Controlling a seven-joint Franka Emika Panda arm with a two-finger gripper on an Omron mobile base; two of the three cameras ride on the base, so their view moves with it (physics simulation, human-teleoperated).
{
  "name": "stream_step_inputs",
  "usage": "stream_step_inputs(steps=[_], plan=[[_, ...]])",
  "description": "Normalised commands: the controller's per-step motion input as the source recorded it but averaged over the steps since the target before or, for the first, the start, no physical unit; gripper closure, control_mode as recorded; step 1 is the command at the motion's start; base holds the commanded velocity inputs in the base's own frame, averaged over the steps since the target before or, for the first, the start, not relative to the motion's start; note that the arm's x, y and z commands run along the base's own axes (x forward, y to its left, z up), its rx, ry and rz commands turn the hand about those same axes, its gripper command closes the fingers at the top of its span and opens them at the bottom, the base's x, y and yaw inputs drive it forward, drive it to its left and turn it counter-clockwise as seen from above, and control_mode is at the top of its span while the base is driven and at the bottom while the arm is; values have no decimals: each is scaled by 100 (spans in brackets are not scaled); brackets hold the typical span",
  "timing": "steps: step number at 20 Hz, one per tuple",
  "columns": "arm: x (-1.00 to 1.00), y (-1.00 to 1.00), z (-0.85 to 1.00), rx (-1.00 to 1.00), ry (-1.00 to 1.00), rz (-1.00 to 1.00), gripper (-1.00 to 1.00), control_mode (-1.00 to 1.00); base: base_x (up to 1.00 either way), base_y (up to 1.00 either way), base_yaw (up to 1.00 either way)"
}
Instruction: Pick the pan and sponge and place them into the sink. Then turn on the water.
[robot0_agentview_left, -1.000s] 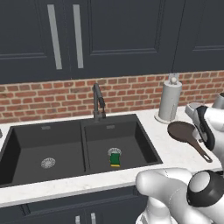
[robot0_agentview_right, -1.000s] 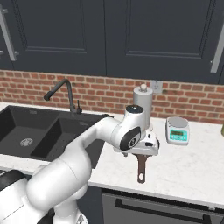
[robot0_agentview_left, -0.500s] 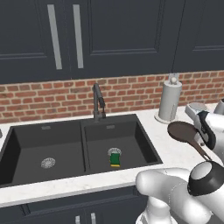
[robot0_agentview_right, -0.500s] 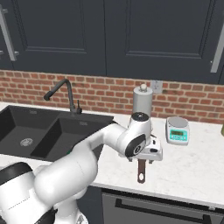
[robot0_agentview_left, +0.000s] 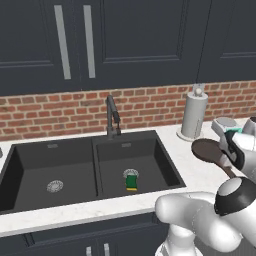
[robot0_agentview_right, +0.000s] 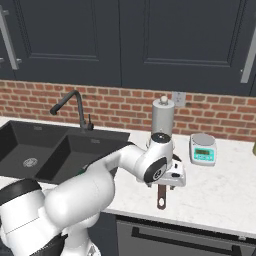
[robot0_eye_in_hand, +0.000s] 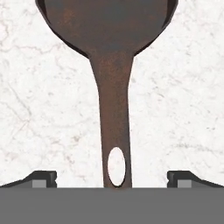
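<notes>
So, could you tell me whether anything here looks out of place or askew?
Nothing looks damaged or spilled. The sponge already lies in the sink's right basin, and the pan sits flat on the counter, its handle between the open jaws.

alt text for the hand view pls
A brown pan's straight handle runs down the middle toward the camera, its hanging hole at the near end, lying on a white marble counter. The gripper's two dark fingers stand wide apart either side of the handle, not touching it.

No legible text, labels, brands or numbers; the display of the scale is too small to read.
</notes>
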Motion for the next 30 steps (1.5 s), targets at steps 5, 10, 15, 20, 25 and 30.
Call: stream_step_inputs(steps=[5,10,15,20,25,30], plan=[[11,0,-22,0,0,0,-100,-100,0,0,0],[5,0,-35,0,-2,0,-100,-100,0,0,0],[9,0,-29,0,-1,0,-100,-100,0,0,0],[18,0,-18,0,0,0,-100,-100,0,0,0],[22,0,-11,0,0,0,-100,-100,0,0,0],[9,-5,-8,0,0,0,-100,-100,0,0,0]])
